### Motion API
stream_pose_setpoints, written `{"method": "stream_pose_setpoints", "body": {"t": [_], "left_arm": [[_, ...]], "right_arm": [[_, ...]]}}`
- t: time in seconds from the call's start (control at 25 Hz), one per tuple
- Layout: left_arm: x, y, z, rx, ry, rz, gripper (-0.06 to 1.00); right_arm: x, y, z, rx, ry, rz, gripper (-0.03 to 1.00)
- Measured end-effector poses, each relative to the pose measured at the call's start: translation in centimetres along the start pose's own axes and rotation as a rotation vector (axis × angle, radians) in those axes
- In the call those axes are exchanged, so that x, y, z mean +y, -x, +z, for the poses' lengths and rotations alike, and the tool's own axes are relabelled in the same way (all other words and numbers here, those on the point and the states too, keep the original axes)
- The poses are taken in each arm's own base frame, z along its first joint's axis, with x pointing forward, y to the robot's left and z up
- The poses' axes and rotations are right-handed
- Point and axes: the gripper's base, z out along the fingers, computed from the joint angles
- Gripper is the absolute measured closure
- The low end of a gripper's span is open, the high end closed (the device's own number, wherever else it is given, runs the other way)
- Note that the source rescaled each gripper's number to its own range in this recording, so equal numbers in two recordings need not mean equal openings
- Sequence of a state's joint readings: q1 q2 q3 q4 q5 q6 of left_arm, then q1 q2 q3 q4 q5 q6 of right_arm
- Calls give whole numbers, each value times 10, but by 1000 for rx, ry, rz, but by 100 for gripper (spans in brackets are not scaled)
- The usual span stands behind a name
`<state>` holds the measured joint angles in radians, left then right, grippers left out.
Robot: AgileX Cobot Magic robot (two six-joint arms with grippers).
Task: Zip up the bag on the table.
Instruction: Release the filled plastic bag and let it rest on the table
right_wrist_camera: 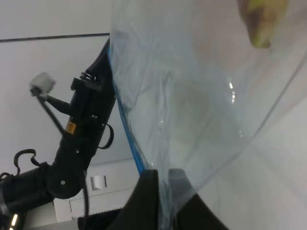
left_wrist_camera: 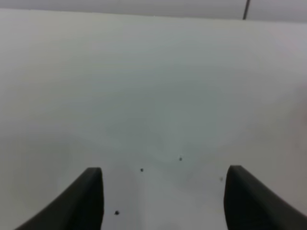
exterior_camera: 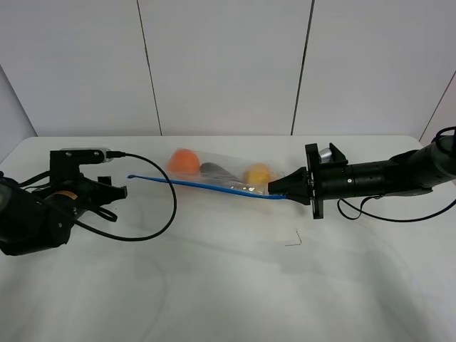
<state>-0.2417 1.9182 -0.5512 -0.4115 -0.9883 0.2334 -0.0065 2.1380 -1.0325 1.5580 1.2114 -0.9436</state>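
Blue zip strip (exterior_camera: 206, 187) of the bag (exterior_camera: 224, 168) lies crosswise: right gripper (exterior_camera: 276, 189) clamps one end, left gripper (exterior_camera: 117, 197), spread, faces the other.

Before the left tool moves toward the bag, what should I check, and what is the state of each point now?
1. Right tool shut on the end of the bag: ok.
2. Left tool open: ok.
3. Left tool at the blue zip strip: not ok, it stands apart from the strip's near end.
4. Strip runs fairly straight between its ends: ok.
5. Strip already sealed: cannot tell.
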Motion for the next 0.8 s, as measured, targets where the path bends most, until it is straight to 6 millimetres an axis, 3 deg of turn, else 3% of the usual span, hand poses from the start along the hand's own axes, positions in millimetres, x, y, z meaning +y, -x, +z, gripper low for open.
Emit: {"method": "stream_pose_setpoints", "body": {"t": [0.24, 0.48, 0.8], "left_arm": [[1, 6, -9, 129, -23, 76, 16], [6, 33, -9, 347, -97, -34, -3], [18, 59, 1, 714, -303, -172, -6]], "right_arm": [[0, 0, 0, 0, 0, 5, 97], [0, 0, 0, 0, 0, 18, 97], [0, 0, 0, 0, 0, 18, 97]]}}
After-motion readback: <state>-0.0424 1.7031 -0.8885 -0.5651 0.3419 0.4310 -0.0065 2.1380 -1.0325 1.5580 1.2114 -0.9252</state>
